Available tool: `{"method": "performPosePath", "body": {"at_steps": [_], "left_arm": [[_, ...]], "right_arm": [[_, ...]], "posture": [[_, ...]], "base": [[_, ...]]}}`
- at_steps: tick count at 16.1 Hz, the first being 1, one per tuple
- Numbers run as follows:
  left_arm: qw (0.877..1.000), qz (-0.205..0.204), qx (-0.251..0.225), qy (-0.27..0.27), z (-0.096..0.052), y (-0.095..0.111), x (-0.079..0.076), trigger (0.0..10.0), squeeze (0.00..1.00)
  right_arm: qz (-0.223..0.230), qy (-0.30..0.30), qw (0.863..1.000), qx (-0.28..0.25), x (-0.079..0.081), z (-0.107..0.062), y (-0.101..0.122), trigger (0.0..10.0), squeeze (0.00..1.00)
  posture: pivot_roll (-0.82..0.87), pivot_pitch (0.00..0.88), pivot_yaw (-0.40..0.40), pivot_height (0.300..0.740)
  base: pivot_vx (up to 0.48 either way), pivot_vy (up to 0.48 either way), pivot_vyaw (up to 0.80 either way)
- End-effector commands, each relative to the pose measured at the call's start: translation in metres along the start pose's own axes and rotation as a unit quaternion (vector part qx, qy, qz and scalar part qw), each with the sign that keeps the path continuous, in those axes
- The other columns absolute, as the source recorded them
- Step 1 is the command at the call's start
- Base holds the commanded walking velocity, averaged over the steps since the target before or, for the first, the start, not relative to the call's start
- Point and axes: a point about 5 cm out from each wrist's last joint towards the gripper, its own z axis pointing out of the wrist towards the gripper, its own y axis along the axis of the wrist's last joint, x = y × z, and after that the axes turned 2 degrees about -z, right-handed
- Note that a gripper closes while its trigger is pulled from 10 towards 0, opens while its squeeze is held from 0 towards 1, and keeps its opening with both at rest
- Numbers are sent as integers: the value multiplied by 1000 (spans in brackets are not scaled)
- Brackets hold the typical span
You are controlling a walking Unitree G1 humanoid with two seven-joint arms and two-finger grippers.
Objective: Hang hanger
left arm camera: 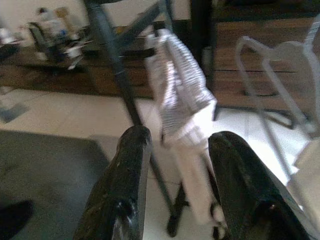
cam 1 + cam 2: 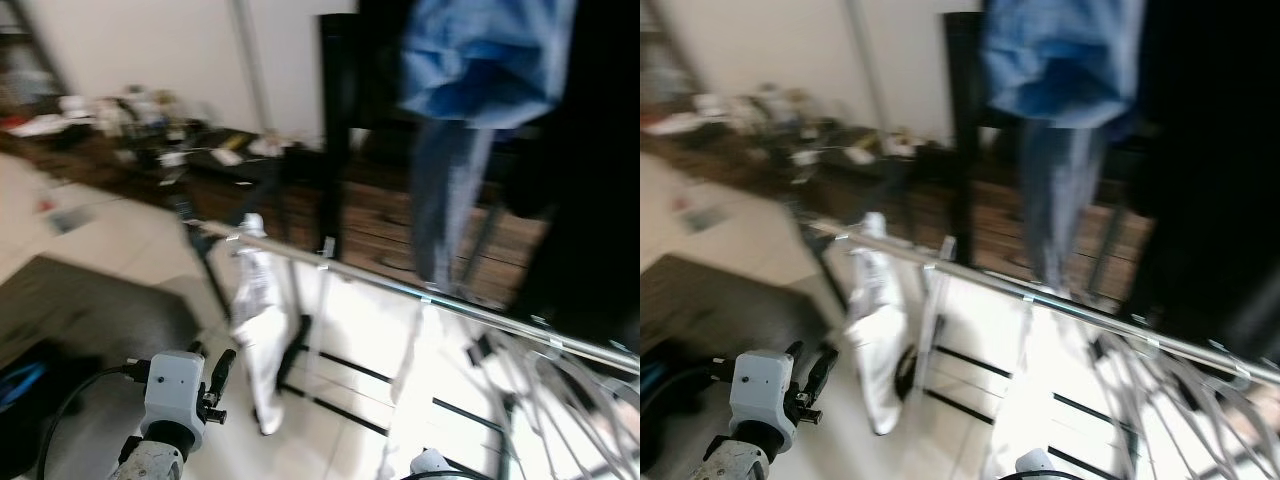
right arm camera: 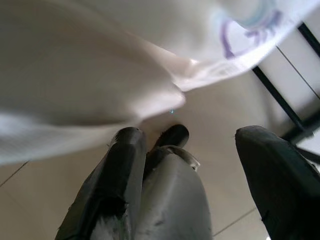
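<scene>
hanging beyond the left end effector (image 1: pixel 177 150): striped garment (image 1: pixel 177 85).

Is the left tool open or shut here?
Open. In its wrist view the left tool shows two black fingers apart, the hanging striped garment visible between them, nothing gripped.

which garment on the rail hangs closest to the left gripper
The white striped garment at the rail's left end; the left gripper points straight at it.
</scene>
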Motion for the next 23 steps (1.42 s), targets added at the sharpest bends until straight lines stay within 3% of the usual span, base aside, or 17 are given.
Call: {"method": "performPosePath", "body": {"at_steps": [1, 5, 15, 23], "left_arm": [[1000, 11, 7, 4, -1, -1, 0, 10000, 0], [999, -5, 19, 30, -2, -4, 4, 10000, 0], [999, -4, 29, 27, 0, -6, 2, 10000, 0], [999, -4, 34, 19, 1, -7, 0, 10000, 0]], "right_arm": [[1, 3, 1000, 6, 2, 0, -3, 10000, 0], [6, 2, 1000, 7, 2, 0, -3, 10000, 0], [2, 7, 1000, 11, 2, 0, -3, 10000, 0], [11, 3, 1000, 16, 1, 0, -4, 10000, 0]], "posture": [[16, 66, 24, 740], [22, 74, 26, 740], [21, 86, 24, 740], [21, 92, 24, 740]], "base": [[0, 0, 800], [0, 76, 600], [0, 480, 0], [0, 480, 536]]}}
